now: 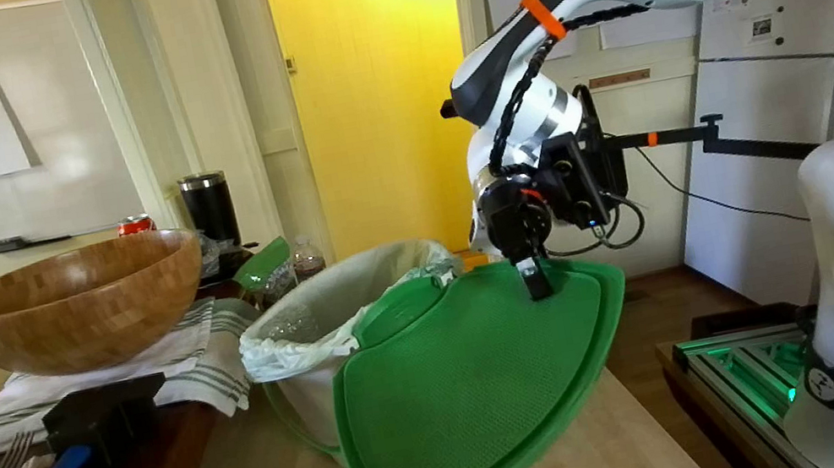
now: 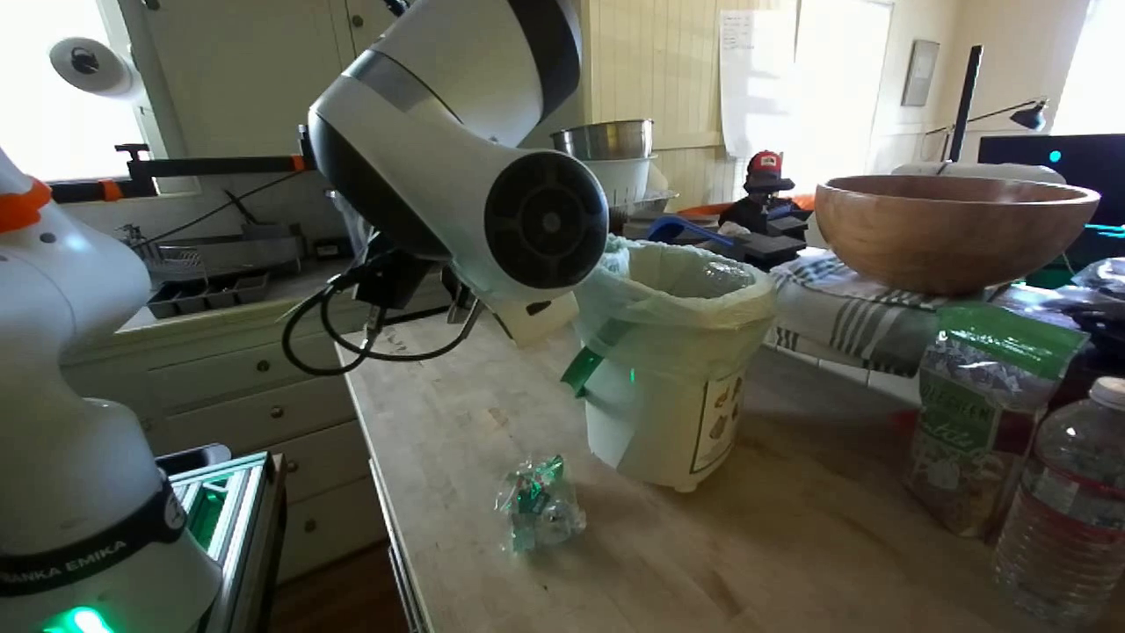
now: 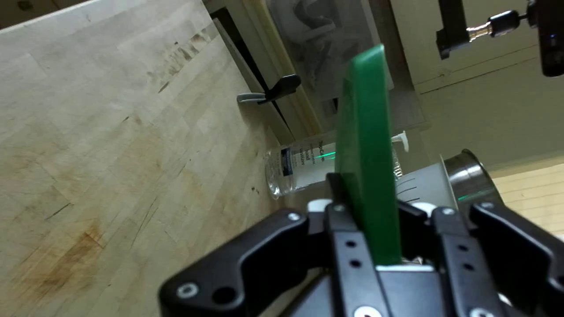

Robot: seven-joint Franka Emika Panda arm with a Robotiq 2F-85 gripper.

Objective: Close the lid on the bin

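Lid (image 1: 480,394) pinched in the gripper (image 3: 372,211), and there it is, plain in the wrist view: black fingers (image 3: 348,255) narrowed on the green plastic, one to each side! What a look at that lid in an exterior view: flat, bright green, finely textured across the face, rounded at the corners, raised rim tracing the outline. It's tilted, sloping down from the fingertips, and a smaller section sits at the edge of the white bin (image 2: 659,422). The bin stands near the gripper, mouth gaping, crinkled translucent liner (image 1: 285,358) folded over the top. Past the fingertips, a TopCare hand sanitizer bottle (image 3: 304,165)! And well apart from the gripper, a large wooden bowl (image 2: 949,233) rests on a striped towel (image 2: 888,325).
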